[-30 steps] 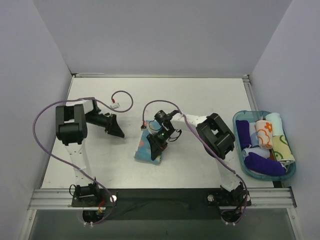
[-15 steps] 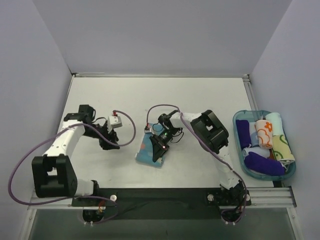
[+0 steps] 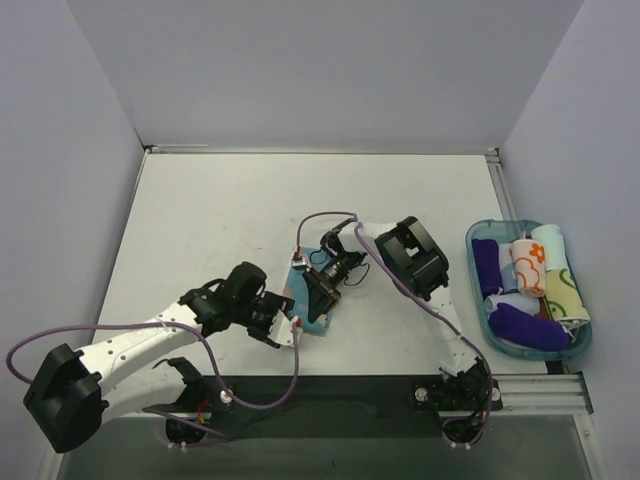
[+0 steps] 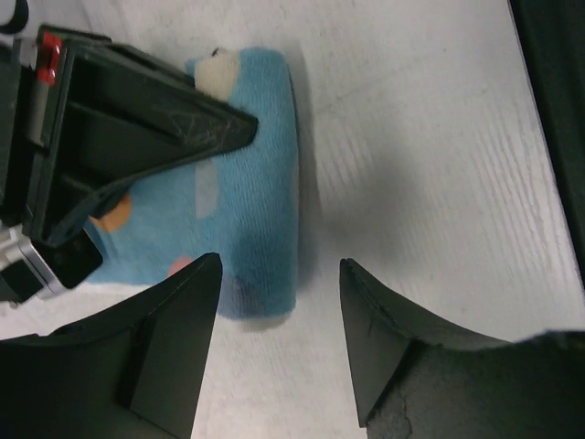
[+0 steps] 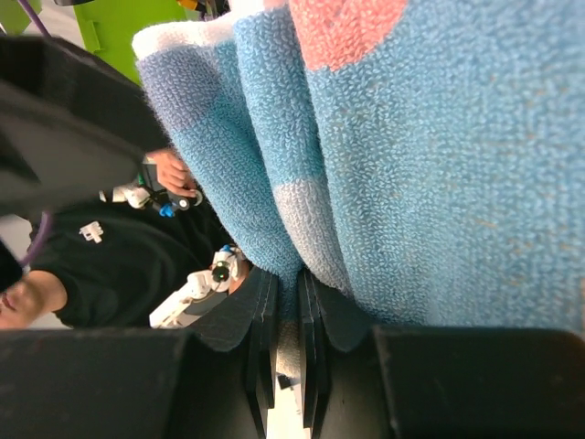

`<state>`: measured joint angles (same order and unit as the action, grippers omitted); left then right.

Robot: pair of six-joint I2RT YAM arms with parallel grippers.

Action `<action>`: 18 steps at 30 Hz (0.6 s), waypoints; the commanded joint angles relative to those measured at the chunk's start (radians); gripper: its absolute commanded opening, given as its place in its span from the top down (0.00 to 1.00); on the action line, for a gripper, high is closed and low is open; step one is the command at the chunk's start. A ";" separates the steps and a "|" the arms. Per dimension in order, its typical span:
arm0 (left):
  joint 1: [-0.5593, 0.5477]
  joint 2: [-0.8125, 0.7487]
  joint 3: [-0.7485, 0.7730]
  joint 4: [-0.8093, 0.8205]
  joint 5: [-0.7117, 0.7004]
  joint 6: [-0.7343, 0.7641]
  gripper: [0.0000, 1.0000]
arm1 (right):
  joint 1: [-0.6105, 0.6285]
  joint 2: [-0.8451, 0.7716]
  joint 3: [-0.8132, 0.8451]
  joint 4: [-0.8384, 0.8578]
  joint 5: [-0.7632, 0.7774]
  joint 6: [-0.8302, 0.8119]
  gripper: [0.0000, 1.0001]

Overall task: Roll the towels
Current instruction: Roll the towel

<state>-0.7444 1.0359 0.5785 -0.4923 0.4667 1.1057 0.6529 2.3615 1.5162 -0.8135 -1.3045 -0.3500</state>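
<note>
- The blue towel [image 3: 288, 296] lies on the table [image 3: 200, 220], just below the middle of the overhead frame.
- The right claw [image 3: 318, 294] is clamped narrow on a fold of the blue towel; its wrist view shows the cloth pinched between the fingers.
- The left claw [image 3: 280, 326] stands wide at the towel's lower-left corner, holding nothing.
- A white towel with orange prints [image 3: 530, 265] sits rolled in the tray [image 3: 478, 236] at the right edge.

purple cloths [image 3: 528, 328] in blue basket [image 3: 505, 348]
</note>
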 commanded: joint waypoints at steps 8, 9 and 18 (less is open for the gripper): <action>-0.124 0.187 -0.028 0.347 -0.117 -0.014 0.39 | -0.027 0.067 0.058 -0.093 0.080 -0.076 1.00; -0.128 0.222 -0.028 0.348 -0.125 -0.014 0.41 | -0.029 0.070 0.067 -0.096 0.083 -0.079 1.00; -0.118 0.354 0.087 0.033 -0.016 -0.150 0.84 | -0.058 0.016 0.111 -0.101 0.162 -0.026 0.83</action>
<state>-0.8658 1.3518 0.6369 -0.2695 0.3611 1.0336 0.6277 2.4023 1.5936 -0.9211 -1.2709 -0.3737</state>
